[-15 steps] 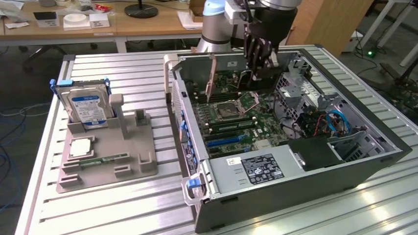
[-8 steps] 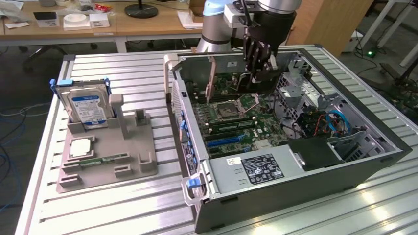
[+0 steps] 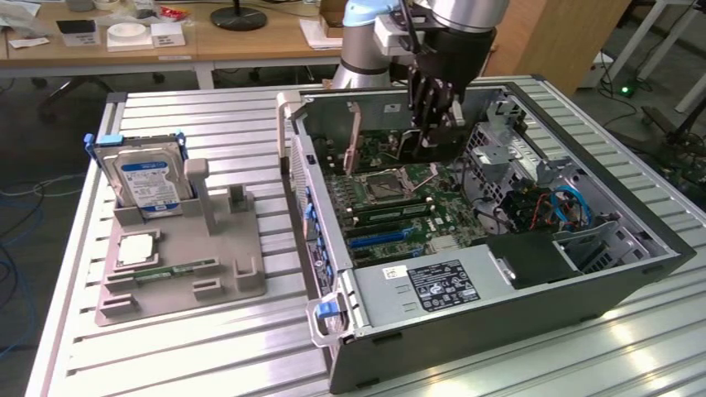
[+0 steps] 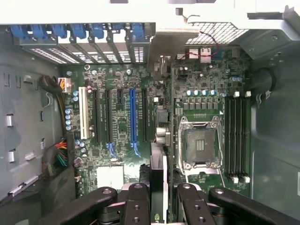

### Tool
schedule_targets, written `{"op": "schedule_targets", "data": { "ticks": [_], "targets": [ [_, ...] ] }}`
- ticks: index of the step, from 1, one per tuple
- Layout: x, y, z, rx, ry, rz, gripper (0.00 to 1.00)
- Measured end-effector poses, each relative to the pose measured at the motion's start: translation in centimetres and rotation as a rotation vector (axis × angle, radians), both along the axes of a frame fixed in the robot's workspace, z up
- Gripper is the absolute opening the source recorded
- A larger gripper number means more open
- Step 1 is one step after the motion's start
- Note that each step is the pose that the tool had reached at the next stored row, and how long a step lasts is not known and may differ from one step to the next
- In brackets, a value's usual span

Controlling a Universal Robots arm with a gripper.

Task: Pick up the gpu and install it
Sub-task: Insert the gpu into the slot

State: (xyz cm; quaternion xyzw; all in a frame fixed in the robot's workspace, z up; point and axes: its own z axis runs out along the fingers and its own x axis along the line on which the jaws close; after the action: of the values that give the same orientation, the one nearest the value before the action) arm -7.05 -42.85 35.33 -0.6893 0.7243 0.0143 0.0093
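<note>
hand (image 3: 432,134) clenched on gpu (image 4: 158,164), upper centre of exterior frame, over open case (image 3: 530,302) | gpu edge-on, long axis parallel to blue slot (image 4: 132,117) | slot lay beside card, lower left of hand in exterior frame

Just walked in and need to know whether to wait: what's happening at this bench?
The robot arm's gripper holds the gpu edge-on inside the open computer case, above the motherboard. The card does not look seated in a slot yet. The hard drive stands in the grey tray outside the case.
</note>
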Motion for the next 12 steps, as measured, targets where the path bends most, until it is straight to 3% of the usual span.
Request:
{"op": "schedule_targets", "data": {
  "ticks": [4, 12],
  "targets": [
    [0.0, -0.52, -0.14, 0.0001, -0.0001, -0.001, 0.27],
    [-0.4, -0.58, -1.05, -0.0019, 0.0012, -0.002, 0.27]
  ]
}}
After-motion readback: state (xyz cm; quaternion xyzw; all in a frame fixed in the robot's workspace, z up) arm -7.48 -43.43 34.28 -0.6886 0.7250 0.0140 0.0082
